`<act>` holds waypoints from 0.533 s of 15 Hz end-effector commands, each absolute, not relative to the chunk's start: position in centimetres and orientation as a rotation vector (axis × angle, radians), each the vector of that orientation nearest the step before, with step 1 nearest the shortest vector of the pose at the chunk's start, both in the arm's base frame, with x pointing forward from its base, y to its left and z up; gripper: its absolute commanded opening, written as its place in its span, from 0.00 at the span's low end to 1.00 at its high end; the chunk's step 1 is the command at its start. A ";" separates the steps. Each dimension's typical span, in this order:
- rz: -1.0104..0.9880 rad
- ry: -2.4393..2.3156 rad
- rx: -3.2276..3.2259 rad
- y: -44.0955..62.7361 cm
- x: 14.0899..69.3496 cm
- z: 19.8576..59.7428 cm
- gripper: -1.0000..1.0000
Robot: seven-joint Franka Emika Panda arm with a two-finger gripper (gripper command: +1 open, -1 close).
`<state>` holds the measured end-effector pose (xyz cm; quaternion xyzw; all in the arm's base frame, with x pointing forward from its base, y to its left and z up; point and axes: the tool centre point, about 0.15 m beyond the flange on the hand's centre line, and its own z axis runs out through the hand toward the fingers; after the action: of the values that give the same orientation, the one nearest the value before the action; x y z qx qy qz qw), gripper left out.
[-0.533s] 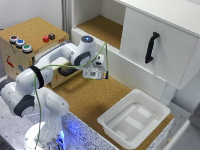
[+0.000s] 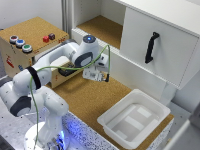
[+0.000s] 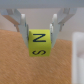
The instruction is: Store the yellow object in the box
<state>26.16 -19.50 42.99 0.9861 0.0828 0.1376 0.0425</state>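
So the gripper (image 3: 38, 31) has its fingers clamped on the yellow object (image 3: 38, 42), a lettered cube, held above the cork, well apart from the box (image 2: 134, 119), probably for carrying over.

The gripper (image 2: 102, 76) hangs above the cork surface (image 2: 90, 97), the yellow object (image 3: 39, 43) between its fingers; the box (image 2: 134, 119) sits well apart, toward the exterior view's right.

White rounded arm (image 2: 47, 80) with black joint bands, a yellow-green cable (image 2: 60, 66), and grey fingers (image 3: 21, 22).
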 end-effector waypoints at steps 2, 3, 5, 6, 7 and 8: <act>0.380 -0.210 3.016 -29.2 23.0 39.3 0.00; 0.387 -0.309 3.016 -29.8 22.2 39.0 0.00; 0.346 -0.463 2.979 -30.0 21.1 39.4 0.00; 0.327 -0.501 2.961 -30.0 21.1 39.7 0.00; 0.310 -0.503 2.952 -30.0 21.4 39.9 0.00; 0.313 -0.515 2.940 -30.1 22.0 39.8 0.00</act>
<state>21.69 -28.49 39.89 0.9845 -0.1194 0.1210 0.0433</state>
